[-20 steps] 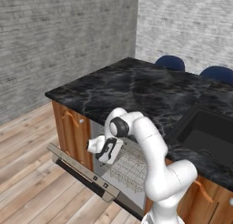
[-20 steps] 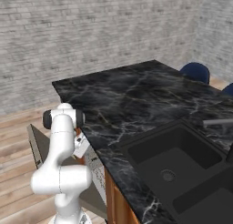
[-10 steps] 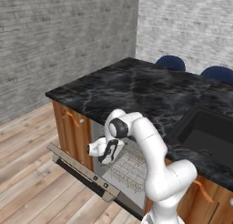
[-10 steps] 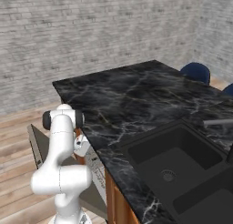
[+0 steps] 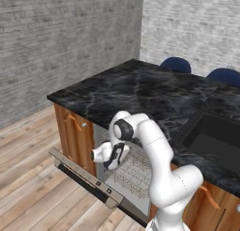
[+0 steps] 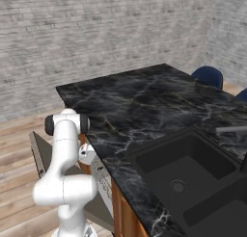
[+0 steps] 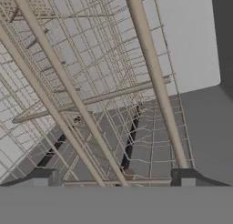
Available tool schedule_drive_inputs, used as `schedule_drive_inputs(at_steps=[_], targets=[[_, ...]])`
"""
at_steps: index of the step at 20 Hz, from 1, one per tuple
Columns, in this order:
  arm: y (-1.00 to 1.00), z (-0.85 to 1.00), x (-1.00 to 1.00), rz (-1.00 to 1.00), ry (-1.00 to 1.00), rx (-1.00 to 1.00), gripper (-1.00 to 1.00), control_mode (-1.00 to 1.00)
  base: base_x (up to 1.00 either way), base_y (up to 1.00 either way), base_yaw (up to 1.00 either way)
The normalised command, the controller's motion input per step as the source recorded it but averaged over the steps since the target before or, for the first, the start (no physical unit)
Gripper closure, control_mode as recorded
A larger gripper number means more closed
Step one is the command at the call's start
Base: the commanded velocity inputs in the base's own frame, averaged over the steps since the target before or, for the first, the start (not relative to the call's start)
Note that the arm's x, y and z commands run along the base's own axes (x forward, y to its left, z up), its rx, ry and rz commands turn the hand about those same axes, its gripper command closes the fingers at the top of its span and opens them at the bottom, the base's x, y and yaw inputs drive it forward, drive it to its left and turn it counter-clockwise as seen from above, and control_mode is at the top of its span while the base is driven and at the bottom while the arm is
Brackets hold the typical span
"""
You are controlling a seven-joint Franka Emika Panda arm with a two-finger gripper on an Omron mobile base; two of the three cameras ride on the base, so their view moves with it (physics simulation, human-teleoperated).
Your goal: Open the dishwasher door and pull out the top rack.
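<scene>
The dishwasher door [image 5: 84, 176] hangs folded down below the counter [image 5: 140, 91], so the cavity is open to me. The top rack [image 5: 133, 166] sits inside that opening, its wire grid just ahead of my jaws [image 5: 112, 162]. They stand released and wide around its front wire, ready to close and pull.

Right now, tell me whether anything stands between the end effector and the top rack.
Nothing visible does. In the hand view the end effector is open and right up against the wires of the top rack, with no other object between them. The dishwasher door already hangs open below, clear of the rack.
</scene>
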Motion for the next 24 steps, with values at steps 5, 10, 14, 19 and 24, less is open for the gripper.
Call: schedule_drive_inputs(at_steps=[5,10,14,19,24], targets=[[-0.34,0.33,0.00,0.00,0.06,0.09,-1.00,-1.00,0.00,0.00,0.00],[-0.24,-0.02,0.10,0.00,0.01,0.01,-1.00,-1.00,0.00,0.00,0.00],[-0.24,-0.29,0.30,0.00,0.00,-0.01,-1.00,-1.00,0.00,0.00,0.00],[-0.07,-0.36,0.37,0.01,0.00,-0.07,-1.00,-1.00,0.00,0.00,0.00],[-0.09,-0.22,0.52,0.00,0.00,-0.09,-1.00,-1.00,0.00,0.00,0.00]])
